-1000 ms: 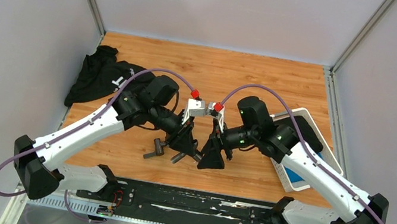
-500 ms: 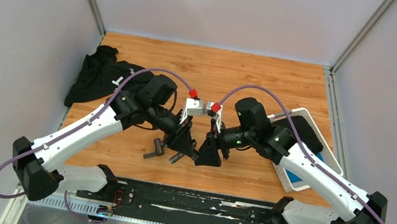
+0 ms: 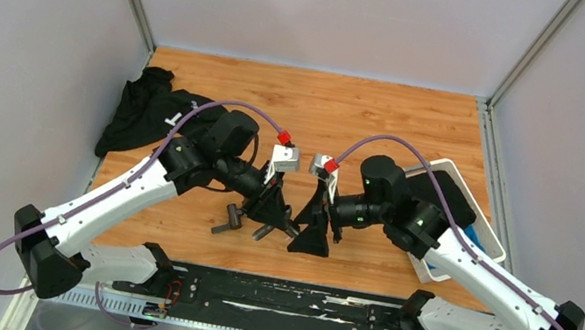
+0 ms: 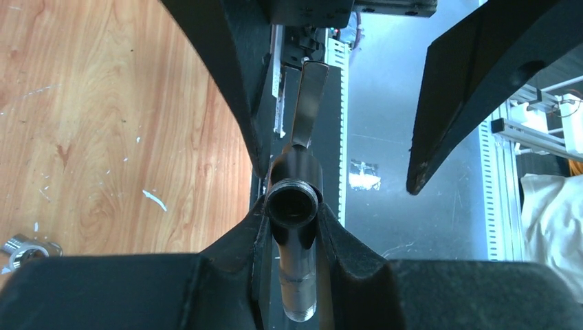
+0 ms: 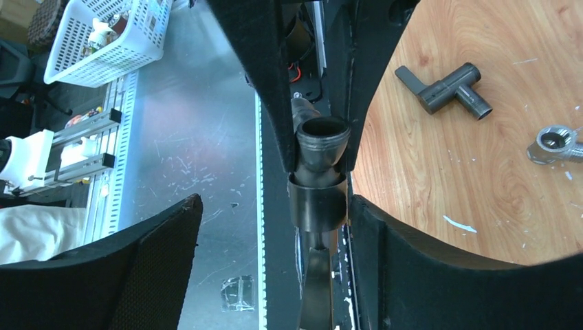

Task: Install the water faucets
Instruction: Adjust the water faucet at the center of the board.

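Observation:
My left gripper (image 4: 293, 206) is shut on a dark-grey faucet piece (image 4: 294, 196). Its threaded mouth faces the camera, a pipe stub hangs below and a thin lever handle (image 4: 309, 103) points away. My right gripper (image 5: 275, 203) is open wide around the same piece (image 5: 320, 199), which lies close to its right finger (image 5: 467, 268); contact is not clear. In the top view both grippers, left (image 3: 274, 214) and right (image 3: 312, 232), meet tip to tip near the table's front edge. A loose T-shaped faucet piece (image 5: 447, 86) lies on the wood, also in the top view (image 3: 229, 220).
A silver fitting (image 5: 555, 146) lies on the wood near the T-piece. The held piece's dark pipe end shows beside the left gripper. A black cloth garment (image 3: 147, 111) is at the back left. A white basket (image 3: 449, 162) sits under the right arm. A black rail (image 3: 277, 296) runs along the front.
The right arm's elbow has shifted right and lower, and its wrist has tilted. The left arm has hardly moved and keeps its hold.

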Controlling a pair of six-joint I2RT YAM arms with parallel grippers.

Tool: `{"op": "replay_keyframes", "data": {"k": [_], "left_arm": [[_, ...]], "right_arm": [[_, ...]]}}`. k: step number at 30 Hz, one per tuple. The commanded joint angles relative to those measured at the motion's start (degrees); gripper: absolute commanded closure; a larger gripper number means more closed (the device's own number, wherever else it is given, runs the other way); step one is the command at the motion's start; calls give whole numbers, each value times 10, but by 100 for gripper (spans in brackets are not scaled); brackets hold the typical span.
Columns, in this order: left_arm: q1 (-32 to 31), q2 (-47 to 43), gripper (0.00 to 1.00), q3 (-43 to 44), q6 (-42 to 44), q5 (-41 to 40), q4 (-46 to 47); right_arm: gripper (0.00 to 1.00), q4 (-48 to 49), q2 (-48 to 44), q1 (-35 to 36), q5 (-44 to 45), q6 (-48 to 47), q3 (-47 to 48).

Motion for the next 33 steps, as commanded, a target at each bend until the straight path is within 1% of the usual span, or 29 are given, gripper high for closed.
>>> {"op": "replay_keyframes", "data": {"k": [1,4,8,10,13,16,20,22,24,25,26,28,29,30,31,33], "left_arm": [[3,-20,100,-8,-6,8,24],[7,-26,100,-14,-18,20,45],[15,-36,100,-24,-40,31,86],[18,-41,100,-28,-58,39,104],[19,-41,100,-29,-65,51,114],[19,-35,100,-31,-69,62,120],[19,-25,100,-30,-65,65,114],[18,-23,100,-29,-63,66,112],[19,-23,100,-28,-62,65,111],[19,-22,100,-28,-62,62,110],[19,-22,100,-27,-62,61,110],[19,-22,100,-27,-60,61,112],[19,-23,100,-26,-61,58,113],[19,-25,94,-25,-63,50,113],[19,-27,80,-25,-67,41,116],[20,-32,45,-28,-80,21,125]], "right_arm": [[20,19,-43,-6,21,23,-17],[16,21,-56,-9,27,30,-23],[15,28,-56,-9,48,41,-39],[15,52,-57,-10,46,55,-52],[16,116,-51,-9,34,96,-77],[20,151,-32,-9,28,115,-87],[36,185,-20,-9,7,126,-85],[42,185,-20,-9,6,125,-81],[51,179,-20,-9,8,122,-77],[58,178,-20,-10,7,121,-76],[67,176,-20,-10,6,119,-76],[95,171,-21,-9,8,117,-77],[100,167,-22,-10,11,117,-77],[100,165,-25,-10,16,115,-78],[100,164,-28,-9,23,113,-80],[100,156,-38,-10,41,111,-82]]}}
